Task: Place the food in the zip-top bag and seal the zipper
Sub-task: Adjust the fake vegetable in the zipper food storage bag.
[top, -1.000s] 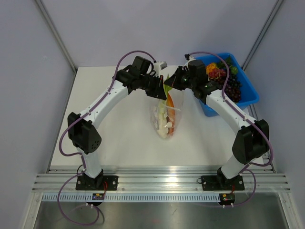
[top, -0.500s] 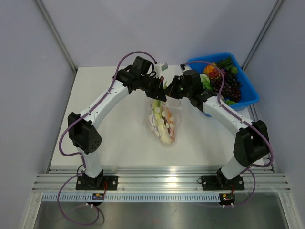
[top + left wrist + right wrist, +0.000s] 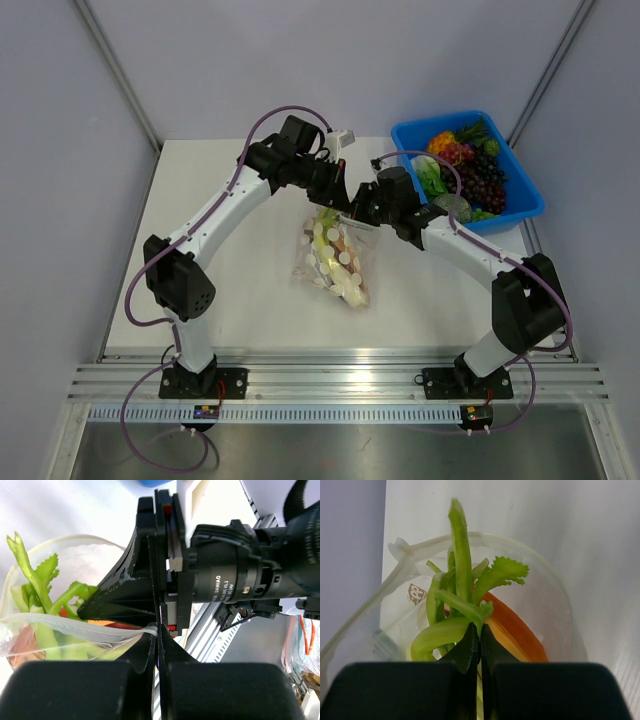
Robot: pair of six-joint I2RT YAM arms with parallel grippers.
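The clear dotted zip-top bag (image 3: 335, 262) lies slanted on the white table, mouth toward the far side. Inside are the pale-stalked celery (image 3: 322, 242) and the orange and dark red piece (image 3: 350, 268). My left gripper (image 3: 343, 200) and right gripper (image 3: 359, 208) meet at the bag's mouth. In the left wrist view the left gripper (image 3: 158, 628) is shut on the bag's mouth edge (image 3: 75, 630), facing the right gripper's fingers (image 3: 125, 592). In the right wrist view the right gripper (image 3: 480, 630) is shut at the mouth, with celery leaves (image 3: 462, 580) and the orange piece (image 3: 515, 627) just beyond. The zipper strip is not distinct.
A blue plastic bin (image 3: 510, 218) stands at the far right with dark grapes (image 3: 485, 182), a green head (image 3: 452, 206) and other produce. The table's far edge lies just behind the grippers.
The right gripper has come nearer and lower with the bag. The right gripper has moved only slightly left, away from the bin. The bag now lies flatter and farther left.
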